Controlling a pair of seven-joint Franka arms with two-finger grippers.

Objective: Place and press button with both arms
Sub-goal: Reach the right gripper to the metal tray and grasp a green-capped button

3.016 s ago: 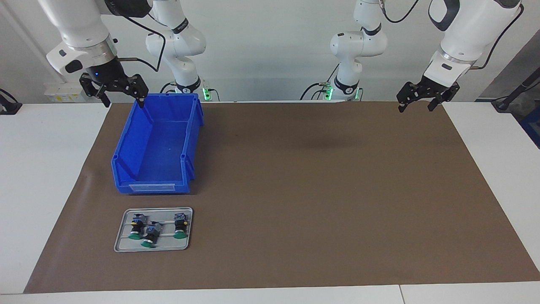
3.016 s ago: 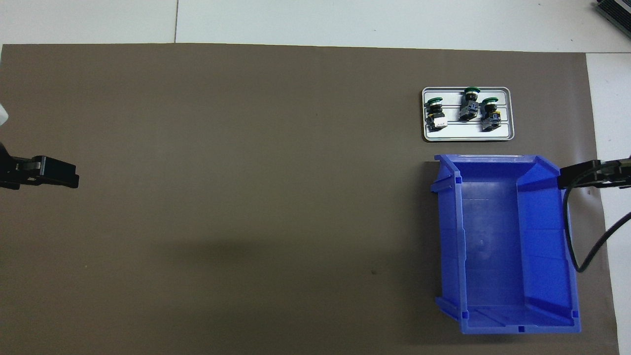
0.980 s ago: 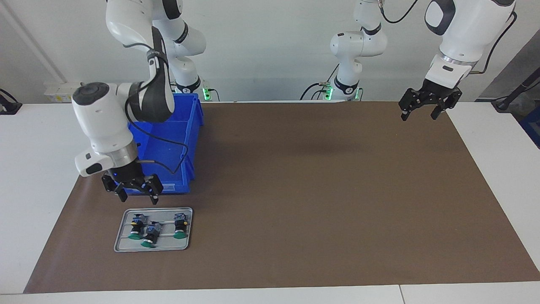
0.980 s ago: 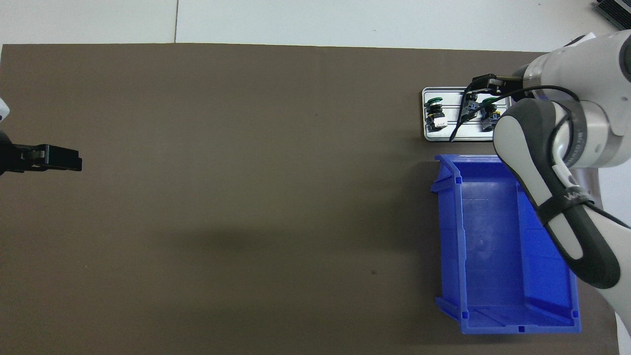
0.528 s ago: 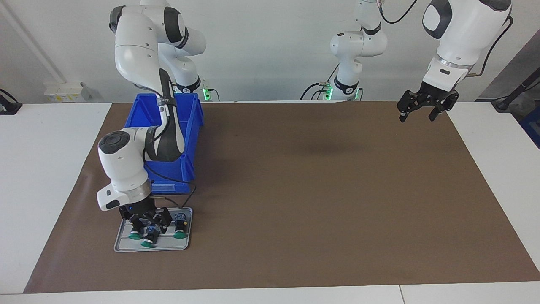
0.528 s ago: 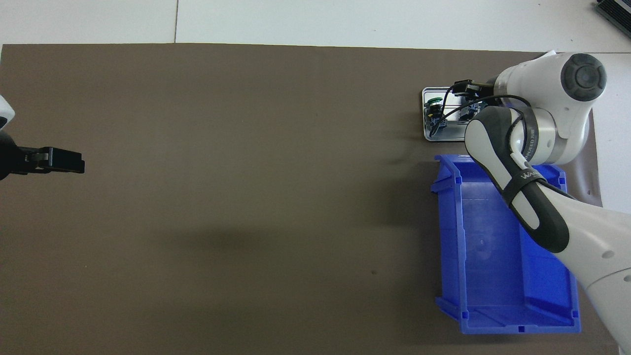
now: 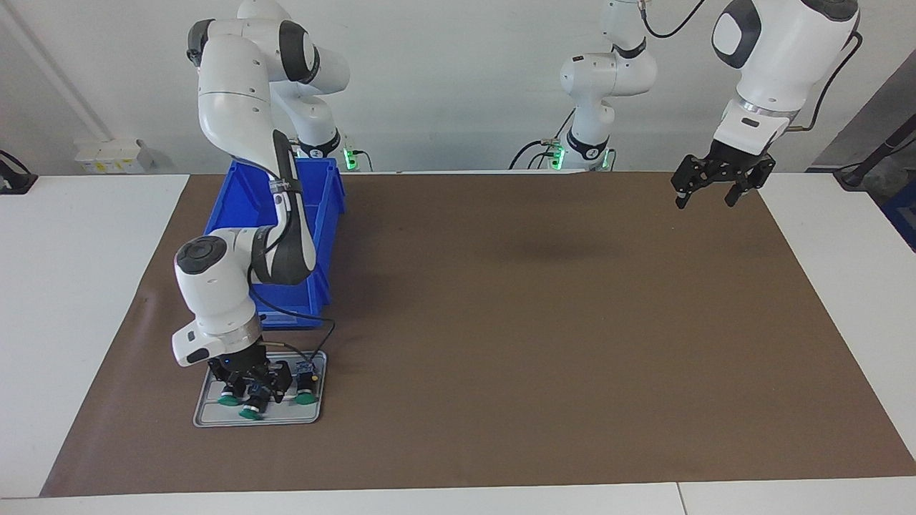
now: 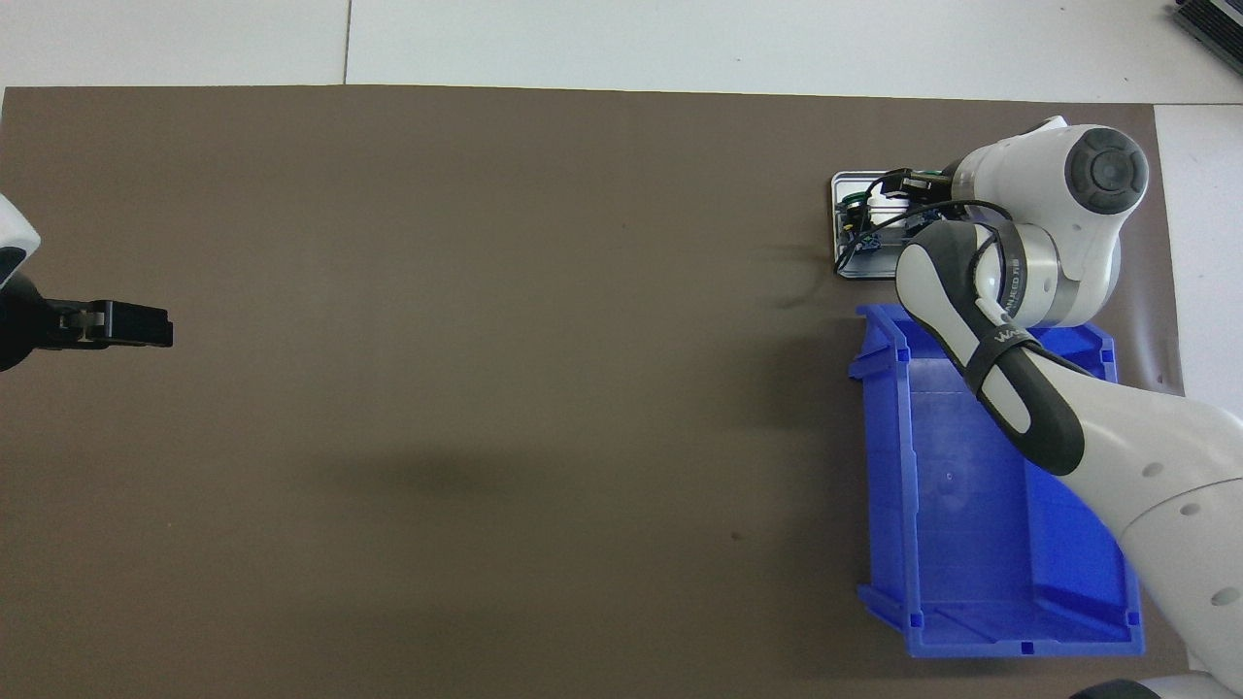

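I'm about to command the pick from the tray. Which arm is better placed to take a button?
Right. The right gripper is already down on the tray, its fingers around the middle button. The left gripper waits open in the air over the mat's edge at the left arm's end, away from the tray.

Table (image 7: 71, 300), brown mat (image 7: 537, 322), bin (image 7: 322, 286), tray (image 7: 207, 418).

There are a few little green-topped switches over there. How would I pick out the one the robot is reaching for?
Start at the big blue bin; just farther from the robots lies a small grey tray carrying three green-capped buttons on their sides. The right gripper is down over the middle button. Unlike its two neighbours, it lies askew, and its green cap reaches farthest from the robots.
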